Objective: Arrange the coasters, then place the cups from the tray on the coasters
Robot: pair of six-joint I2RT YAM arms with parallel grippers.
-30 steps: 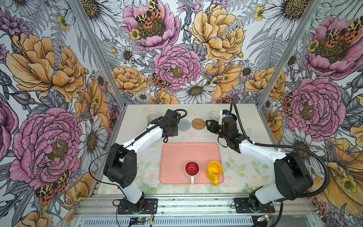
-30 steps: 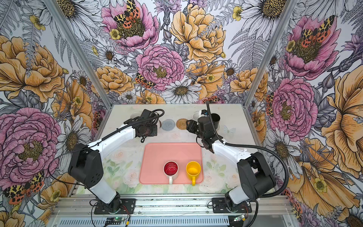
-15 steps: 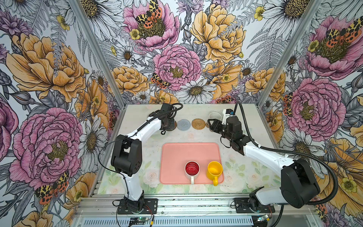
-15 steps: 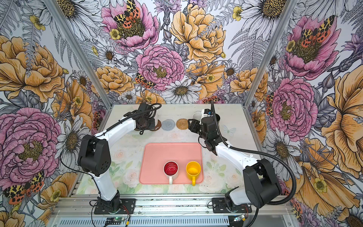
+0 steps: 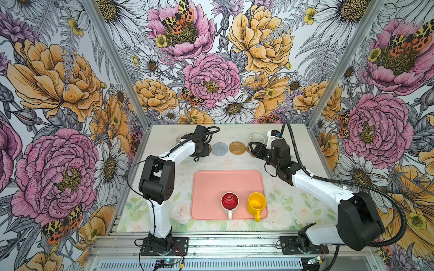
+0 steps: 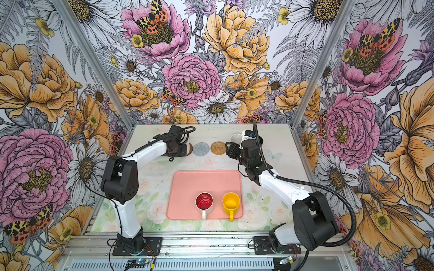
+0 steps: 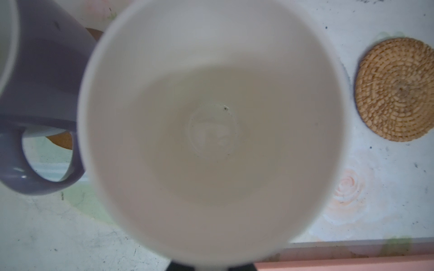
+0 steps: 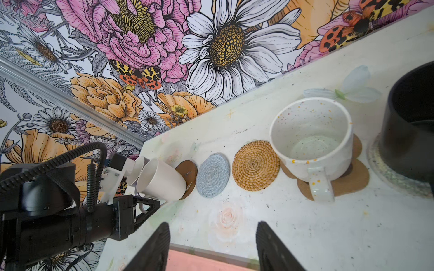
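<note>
Plain white cup [image 8: 162, 180]: stiff glazed ceramic, likely slick, fairly heavy and chippable; handle or rim is the sensible hold. It hangs tilted, clamped in the left tool [image 8: 143, 204], at eleven o'clock from the tray [image 5: 211, 187], base at a brown disc [image 8: 189, 172]. Right tool [image 8: 212, 225] gapes, empty. Six cups, six coasters; two cups stand on the tray.

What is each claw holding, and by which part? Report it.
Left claw: the plain white mug, tilted, apparently gripped at its handle. Right claw: open, holding nothing.
</note>
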